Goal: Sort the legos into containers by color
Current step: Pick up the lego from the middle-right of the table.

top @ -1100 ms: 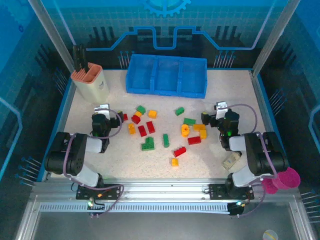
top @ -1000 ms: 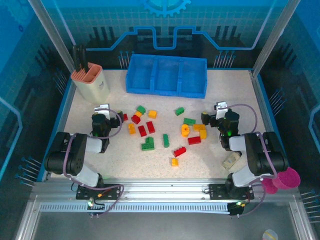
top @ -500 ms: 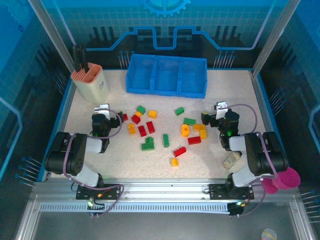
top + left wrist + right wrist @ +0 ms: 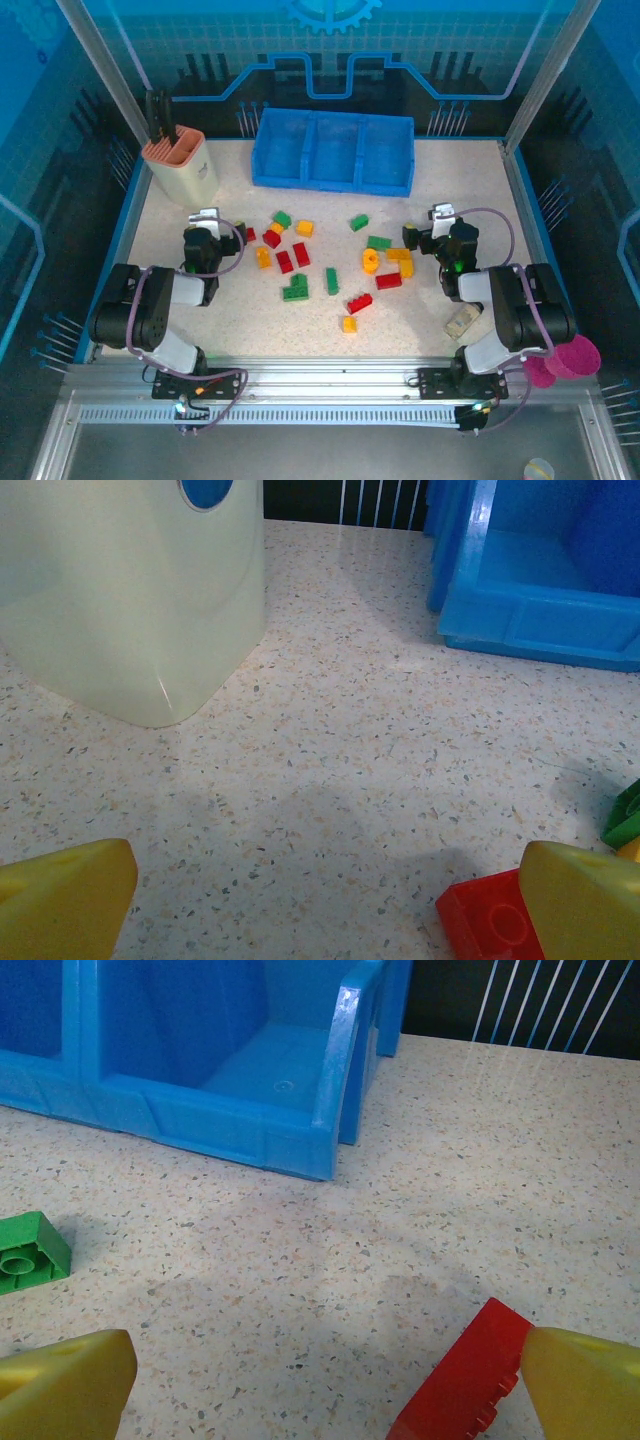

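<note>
Left wrist: left gripper [image 4: 325, 900] wide open, empty | right gripper [image 4: 325, 1380] wide open, red lego [image 4: 462, 1385] beside one finger

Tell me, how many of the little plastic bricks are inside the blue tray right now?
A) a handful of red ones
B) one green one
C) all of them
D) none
D: the blue tray has three bare compartments, and the legos lie scattered on the table.

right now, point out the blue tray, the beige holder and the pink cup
blue tray [image 4: 330, 184], top external view, front wall
beige holder [image 4: 190, 172], top external view, beige body
pink cup [image 4: 572, 358], top external view, its middle
</note>
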Tool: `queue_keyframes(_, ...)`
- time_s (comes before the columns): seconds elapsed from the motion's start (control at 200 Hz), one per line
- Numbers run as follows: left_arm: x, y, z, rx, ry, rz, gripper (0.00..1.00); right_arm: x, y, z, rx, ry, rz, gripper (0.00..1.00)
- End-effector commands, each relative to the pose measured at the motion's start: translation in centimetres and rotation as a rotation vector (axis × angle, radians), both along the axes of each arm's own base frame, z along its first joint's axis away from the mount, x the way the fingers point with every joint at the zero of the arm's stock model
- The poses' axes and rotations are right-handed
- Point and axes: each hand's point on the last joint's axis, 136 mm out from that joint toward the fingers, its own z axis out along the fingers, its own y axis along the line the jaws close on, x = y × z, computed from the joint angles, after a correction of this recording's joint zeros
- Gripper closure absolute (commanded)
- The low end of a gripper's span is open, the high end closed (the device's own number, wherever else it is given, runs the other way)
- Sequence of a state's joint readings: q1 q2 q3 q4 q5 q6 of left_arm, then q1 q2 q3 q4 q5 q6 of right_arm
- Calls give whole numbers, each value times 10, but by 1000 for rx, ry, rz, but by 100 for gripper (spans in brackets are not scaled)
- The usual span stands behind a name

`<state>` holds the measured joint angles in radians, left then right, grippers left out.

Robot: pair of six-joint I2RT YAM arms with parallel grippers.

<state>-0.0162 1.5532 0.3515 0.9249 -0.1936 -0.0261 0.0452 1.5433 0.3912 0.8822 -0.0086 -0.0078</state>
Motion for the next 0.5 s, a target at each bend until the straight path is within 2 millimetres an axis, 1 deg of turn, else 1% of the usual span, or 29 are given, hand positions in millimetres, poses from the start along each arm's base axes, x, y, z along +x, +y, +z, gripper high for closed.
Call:
queue_keyframes(0.0, 9, -8, 12, 6, -38, -42, 1, 3, 1, 5, -2, -18, 5, 0)
queue_keyframes(0.045, 10, -19, 11, 1, -26, -114, 1, 3, 0, 6, -1, -17, 2, 0)
queue_keyframes(0.07, 10, -23, 12, 1, -30, -135, 1, 4, -1, 5, 2, -15, -3, 0)
queue_keyframes(0.3, 11, -20, 12, -26, -25, -139, 1, 4, -2, 5, 3, -14, -5, 0)
queue_keyframes(0.345, 11, -14, 14, -20, -18, -100, 1, 4, -5, 5, -1, -14, -23, 0)
queue_keyframes(0.4, 10, -6, 24, -20, -6, -51, 1, 5, -13, 7, -3, -18, -77, 0)
queue_keyframes(0.445, 7, -5, 40, -15, -7, -47, 1, 4, -18, 11, 1, -19, -114, 0)
queue_keyframes(0.495, 2, -8, 62, -6, -20, -51, 1, 4, -21, 20, -9, -23, -129, 0)
